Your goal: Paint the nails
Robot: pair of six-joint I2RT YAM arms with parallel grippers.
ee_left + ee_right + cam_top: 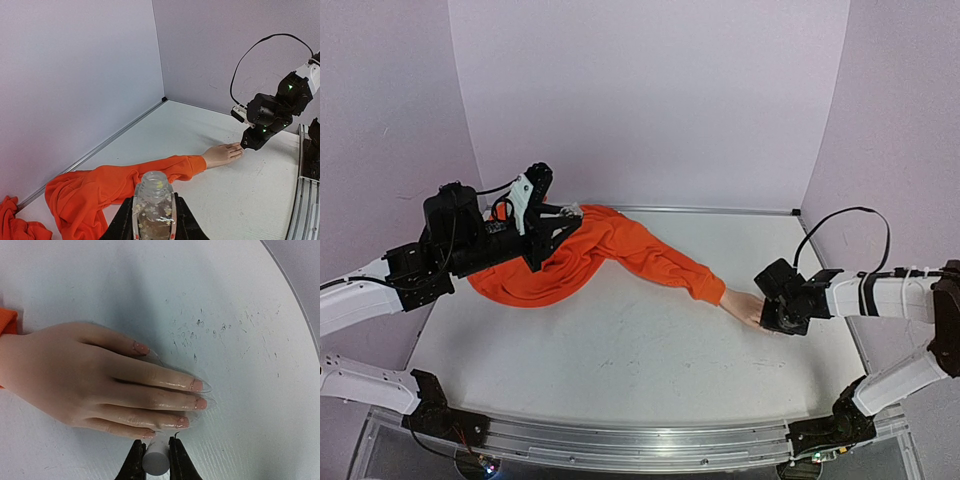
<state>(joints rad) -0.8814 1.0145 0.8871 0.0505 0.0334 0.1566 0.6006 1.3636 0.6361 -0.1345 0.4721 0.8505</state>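
- Lying at the right side of the table, the nails are seen at the tips of the mannequin hand, palm down, fingers stretched out to the right.
- Pink colour and long clear tips are shown on the nails in the right wrist view.
- Just beside the little finger, the right gripper is held low, its fingers clamped on a small white cylinder.
- An orange sleeve is joined to the wrist and trails away to the far left, where it is bunched in a heap.
- Over that heap, well apart from the hand, the left gripper is closed around a clear bottle, which is kept upright with its mouth uncapped.
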